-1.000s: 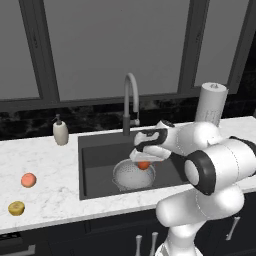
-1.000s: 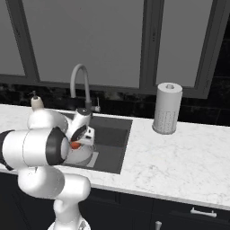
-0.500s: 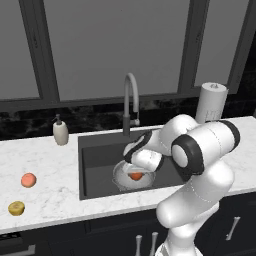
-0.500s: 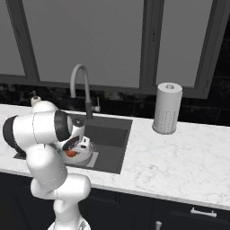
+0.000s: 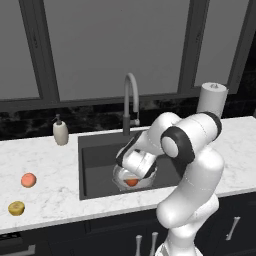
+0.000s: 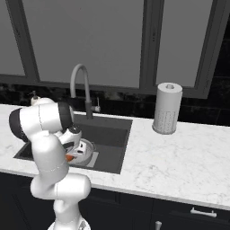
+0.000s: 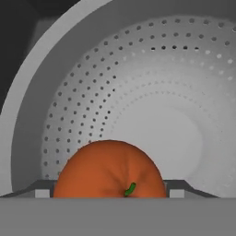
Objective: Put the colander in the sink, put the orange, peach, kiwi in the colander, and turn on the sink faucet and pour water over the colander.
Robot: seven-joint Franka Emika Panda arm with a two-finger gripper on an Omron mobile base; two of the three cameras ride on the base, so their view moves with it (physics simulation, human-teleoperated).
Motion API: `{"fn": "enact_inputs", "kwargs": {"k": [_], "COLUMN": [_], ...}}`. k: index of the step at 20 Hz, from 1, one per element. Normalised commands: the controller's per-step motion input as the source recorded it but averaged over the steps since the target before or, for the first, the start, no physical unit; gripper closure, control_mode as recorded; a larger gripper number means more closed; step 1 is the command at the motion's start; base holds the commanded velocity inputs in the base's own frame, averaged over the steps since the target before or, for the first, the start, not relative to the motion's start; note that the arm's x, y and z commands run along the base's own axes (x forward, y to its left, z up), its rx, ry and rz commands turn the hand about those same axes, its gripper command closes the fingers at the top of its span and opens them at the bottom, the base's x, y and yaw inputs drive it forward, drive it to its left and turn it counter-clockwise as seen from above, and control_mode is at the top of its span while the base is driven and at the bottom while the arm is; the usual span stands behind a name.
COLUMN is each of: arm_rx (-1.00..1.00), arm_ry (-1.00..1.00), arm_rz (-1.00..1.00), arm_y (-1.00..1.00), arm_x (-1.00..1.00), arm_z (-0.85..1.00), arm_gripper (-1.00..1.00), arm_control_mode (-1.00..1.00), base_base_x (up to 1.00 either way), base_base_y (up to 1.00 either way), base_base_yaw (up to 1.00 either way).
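Orange pinched between claw tips, low inside colander in sink.

kitchen | sink | faucet | marble counter | dark cabinets

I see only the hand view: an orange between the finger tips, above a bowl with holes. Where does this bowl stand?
Observer: The colander stands inside the sink, toward its front.
Operator: Which fruits wait outside?
Observer: The peach and the kiwi lie on the counter left of the sink.
Operator: Is water running?
Observer: No stream shows under the sink faucet.
Operator: Is the orange released?
Observer: The orange sits between the fingers of the gripper; grip cannot be judged.
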Motion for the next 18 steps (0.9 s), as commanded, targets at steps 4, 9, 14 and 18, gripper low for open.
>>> {"fn": "enact_inputs", "kwargs": {"k": [4,9,14,18], "arm_rx": [0.00,0.00,0.03,0.06], "arm_ry": [-0.03,-0.09,-0.11,-0.09], "arm_rz": [0.00,0.00,0.00,0.00], "arm_y": [0.01,0.00,0.00,0.00], "arm_x": [0.21,0.02,0.00,-0.18], "arm_z": [0.00,0.31,0.92,1.00], "arm_gripper": [-1.00,-1.00,-1.00,-1.00], "arm_control_mode": [-1.00,-1.00,-1.00,-1.00], "base_base_x": [0.00,0.00,0.00,0.00], "base_base_y": [0.00,0.00,0.00,0.00], "base_base_yaw": [0.00,0.00,0.00,0.00]}}
